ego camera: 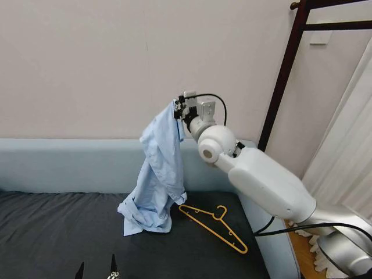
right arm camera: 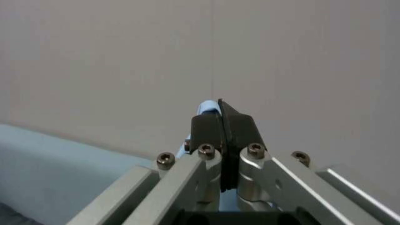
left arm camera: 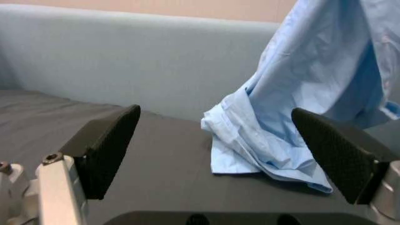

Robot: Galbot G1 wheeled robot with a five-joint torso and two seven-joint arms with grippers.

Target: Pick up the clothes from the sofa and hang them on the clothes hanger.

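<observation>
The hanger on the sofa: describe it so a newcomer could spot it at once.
Find the sofa with its dark grey seat and pale blue back. Toward its right end, beside the bottom of the dangling light blue shirt, the hanger lies flat: thin, orange-yellow, the only rigid outline there.

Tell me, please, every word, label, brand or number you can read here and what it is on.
No text can be read anywhere: the light blue shirt, yellow hanger, sofa, wooden rack, left gripper and right gripper all show no legible markings.
</observation>
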